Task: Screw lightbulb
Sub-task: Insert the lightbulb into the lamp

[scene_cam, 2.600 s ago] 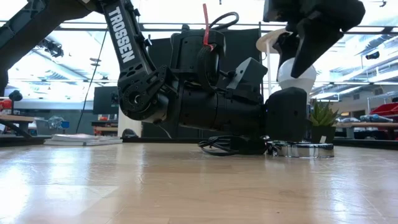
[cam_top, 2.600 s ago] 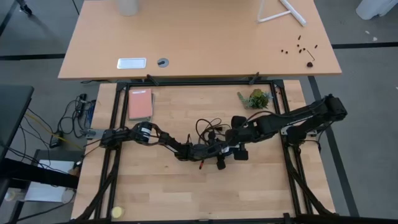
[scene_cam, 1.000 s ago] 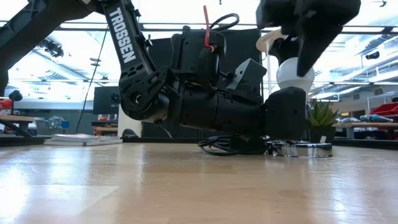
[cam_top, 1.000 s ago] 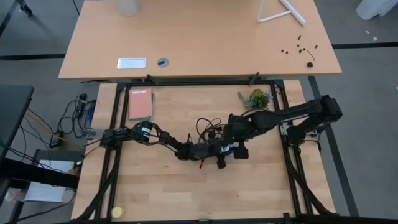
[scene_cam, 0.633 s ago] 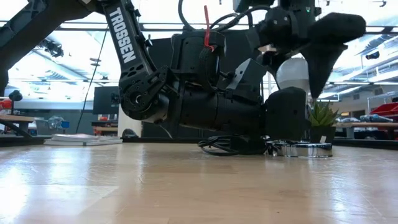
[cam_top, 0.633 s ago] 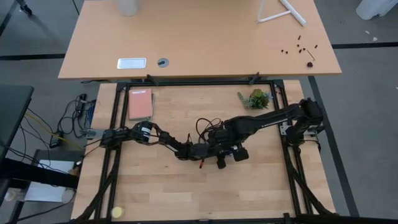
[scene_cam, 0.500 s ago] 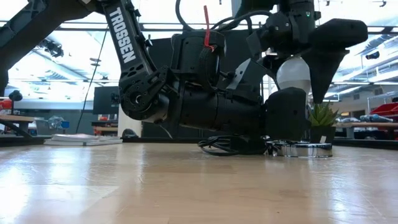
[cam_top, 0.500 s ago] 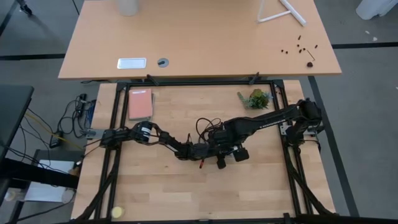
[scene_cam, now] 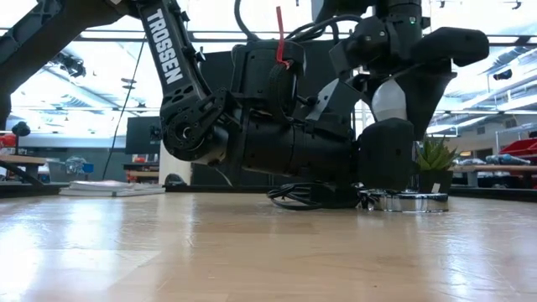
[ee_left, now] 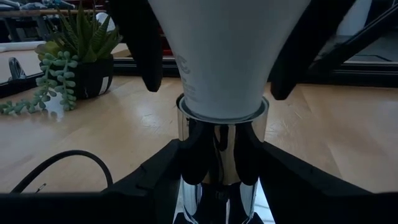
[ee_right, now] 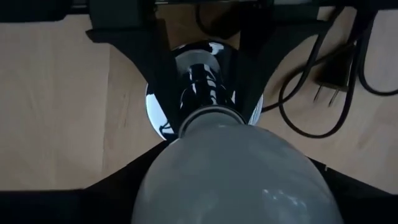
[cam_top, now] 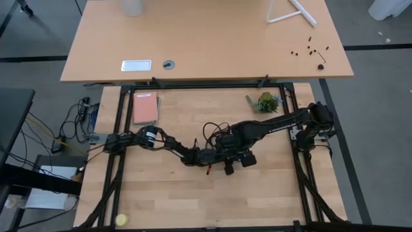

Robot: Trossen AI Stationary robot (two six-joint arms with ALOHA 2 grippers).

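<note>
1. Vs 2.6 s ago, we see the right gripper swung round atop the small white pear-shaped lightbulb, fingers clamped on its glass.
2. Bulb upright, neck in the shiny round chrome socket.
3. Left gripper clamped on socket stem, mid-table.

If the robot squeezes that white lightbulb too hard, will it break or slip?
Probably it could do both. The lightbulb looks smooth and rounded, so the right gripper around it might slip while twisting. It seems thin-shelled, so a hard squeeze may crack it. It stands in the shiny socket, which the left gripper steadies, so tipping seems unlikely.
</note>
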